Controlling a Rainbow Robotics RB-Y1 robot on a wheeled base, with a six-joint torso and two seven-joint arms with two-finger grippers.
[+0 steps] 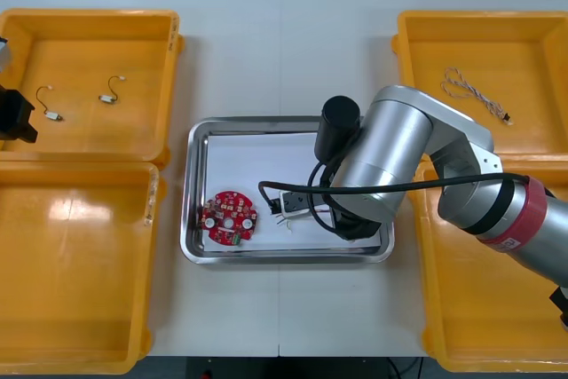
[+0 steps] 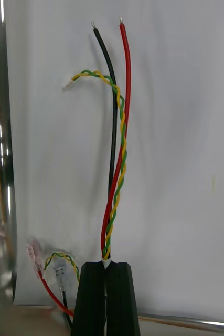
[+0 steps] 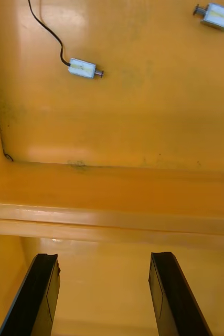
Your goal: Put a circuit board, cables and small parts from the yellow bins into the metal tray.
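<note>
My right gripper (image 2: 109, 268) is down inside the metal tray (image 1: 193, 185), shut on the middle of a cable bundle (image 2: 117, 157): one red wire, one black wire and a yellow-green twisted pair, stretched out over the tray's white inside. In the front view the right arm covers that gripper, and the cable's (image 1: 286, 205) connector end shows beside a round red circuit board (image 1: 229, 217) lying in the tray. At the table's left edge, my left gripper (image 3: 104, 265) hangs open over the wall between the two left bins. Past it lie two small metal parts (image 3: 83, 68) (image 3: 217, 14).
The far left yellow bin (image 1: 89, 26) holds the two small metal parts (image 1: 53, 116) (image 1: 108, 98). A thin twisted cable (image 1: 470, 92) lies in the far right bin (image 1: 417, 37). The near left bin (image 1: 80, 308) and near right bin (image 1: 497, 335) flank the tray.
</note>
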